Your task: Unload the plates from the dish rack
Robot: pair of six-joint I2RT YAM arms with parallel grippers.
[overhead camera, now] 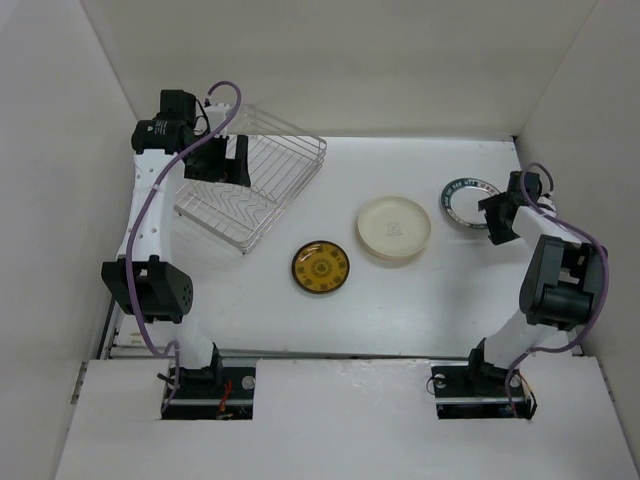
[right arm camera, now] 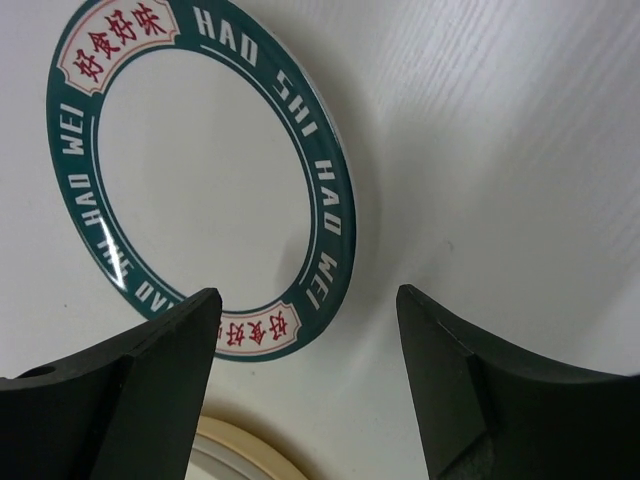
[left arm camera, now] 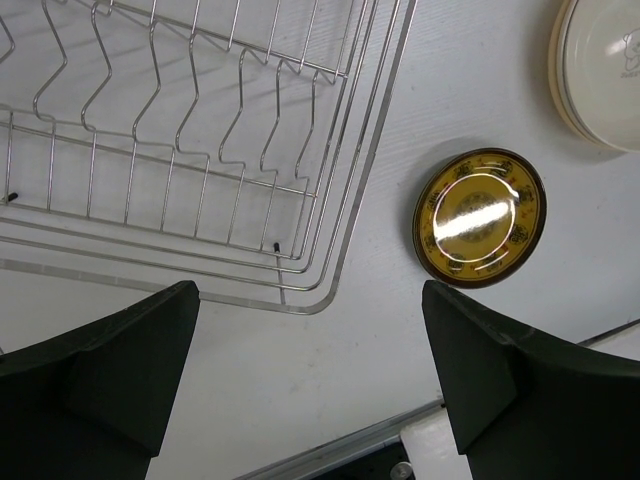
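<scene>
Three plates are lying right of the silvery wire dish rack [overhead camera: 250, 190]: small dark gold-centred plate [overhead camera: 321, 268] nearest, cream plate [overhead camera: 394, 228] beyond, white teal-rimmed plate [right arm camera: 200, 170] farthest. Left gripper [left arm camera: 310, 300] is hovering spread, seemingly over the rack's corner; right gripper [right arm camera: 308, 300] is hovering spread over the teal-rimmed plate.

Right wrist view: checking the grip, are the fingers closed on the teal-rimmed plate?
No, the fingers stand wide apart; the plate lies flat.

1. A white surface [overhead camera: 400, 310] with faint wood grain, evenly lit.
2. A plain white back wall [overhead camera: 350, 60], left wall [overhead camera: 50, 150] and right wall [overhead camera: 590, 110] enclose it.
3. A pale board [overhead camera: 340, 430] spans the near edge.
</scene>
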